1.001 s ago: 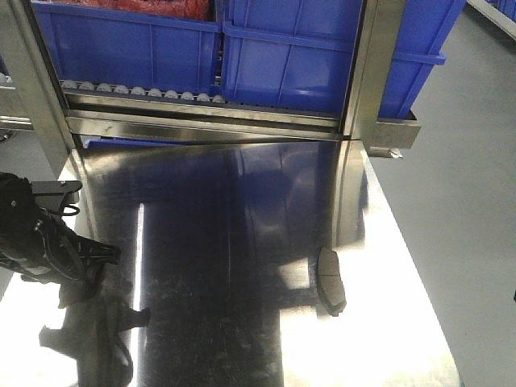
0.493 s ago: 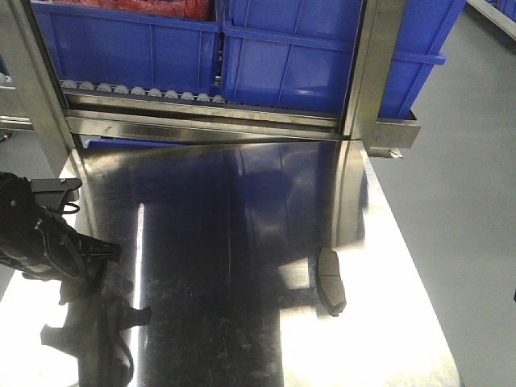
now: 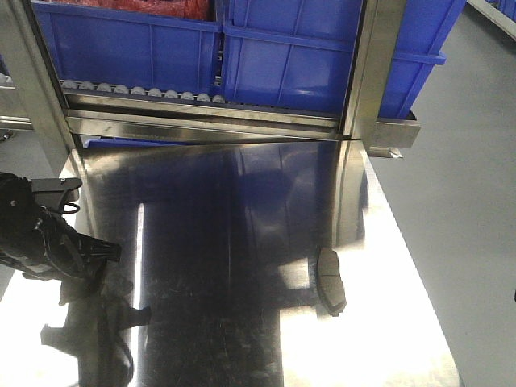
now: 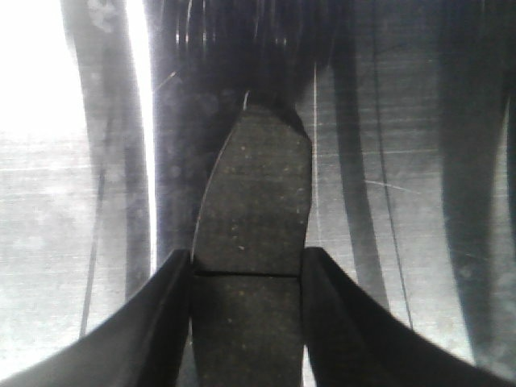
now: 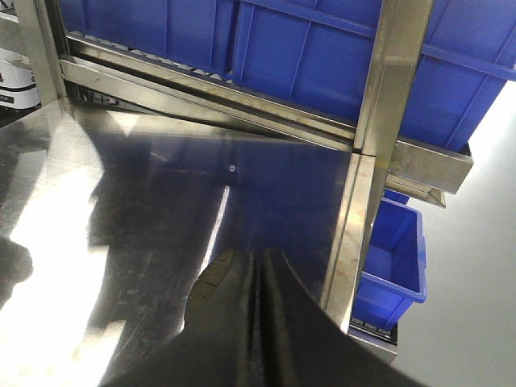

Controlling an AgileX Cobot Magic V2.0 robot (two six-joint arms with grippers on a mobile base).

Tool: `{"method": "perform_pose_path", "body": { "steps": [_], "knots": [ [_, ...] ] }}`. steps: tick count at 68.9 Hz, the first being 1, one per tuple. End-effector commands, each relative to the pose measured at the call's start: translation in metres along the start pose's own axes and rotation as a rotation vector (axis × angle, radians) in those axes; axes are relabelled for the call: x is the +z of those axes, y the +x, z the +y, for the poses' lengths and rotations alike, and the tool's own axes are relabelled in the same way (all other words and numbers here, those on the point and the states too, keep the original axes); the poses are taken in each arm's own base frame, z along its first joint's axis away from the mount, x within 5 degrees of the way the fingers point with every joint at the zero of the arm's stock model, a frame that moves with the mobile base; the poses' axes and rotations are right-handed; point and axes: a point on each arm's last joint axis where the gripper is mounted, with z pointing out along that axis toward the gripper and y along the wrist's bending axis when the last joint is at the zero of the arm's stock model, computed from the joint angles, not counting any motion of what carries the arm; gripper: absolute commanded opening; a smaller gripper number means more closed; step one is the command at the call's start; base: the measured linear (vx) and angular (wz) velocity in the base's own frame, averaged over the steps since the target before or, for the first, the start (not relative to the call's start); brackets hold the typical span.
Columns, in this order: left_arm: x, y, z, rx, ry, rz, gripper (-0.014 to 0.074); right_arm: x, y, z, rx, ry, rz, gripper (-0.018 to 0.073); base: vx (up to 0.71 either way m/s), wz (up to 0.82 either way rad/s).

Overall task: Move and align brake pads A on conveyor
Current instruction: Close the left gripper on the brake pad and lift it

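One brake pad (image 4: 254, 201), dark grey with a thin groove across it, sits between the two black fingers of my left gripper (image 4: 246, 270), which is shut on its sides just above the shiny steel table. In the front view the left arm (image 3: 44, 242) is at the table's left edge. A second brake pad (image 3: 330, 280) lies flat on the table at the right. My right gripper (image 5: 260, 266) is held off to the side of it, shut with nothing between its fingers, and that pad (image 5: 211, 282) peeks out to the left of them. The conveyor is at the back of the table.
Blue bins (image 3: 129, 44) stand on the steel roller conveyor (image 3: 137, 91) at the back of the table. A steel post (image 3: 367, 72) rises at the back right. A smaller blue bin (image 5: 395, 258) sits low beyond the table's right edge, beside grey floor (image 3: 468, 201).
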Motion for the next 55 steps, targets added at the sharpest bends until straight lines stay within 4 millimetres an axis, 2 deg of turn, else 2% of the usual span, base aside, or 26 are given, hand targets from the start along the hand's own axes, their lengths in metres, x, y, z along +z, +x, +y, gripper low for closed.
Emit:
{"method": "perform_pose_path", "body": {
  "steps": [1,55],
  "knots": [
    [-0.0178,-0.0102,-0.0023,-0.009,0.023,-0.101,0.0097,-0.0022,-0.0144,-0.0012,-0.011,0.01,-0.09,-0.0003,0.0,0.0],
    [-0.0214,-0.0184,-0.0036,-0.01,0.039,-0.198,0.0097,-0.0022,-0.0144,-0.0012,-0.011,0.01,-0.09,-0.0003,0.0,0.0]
  ]
}}
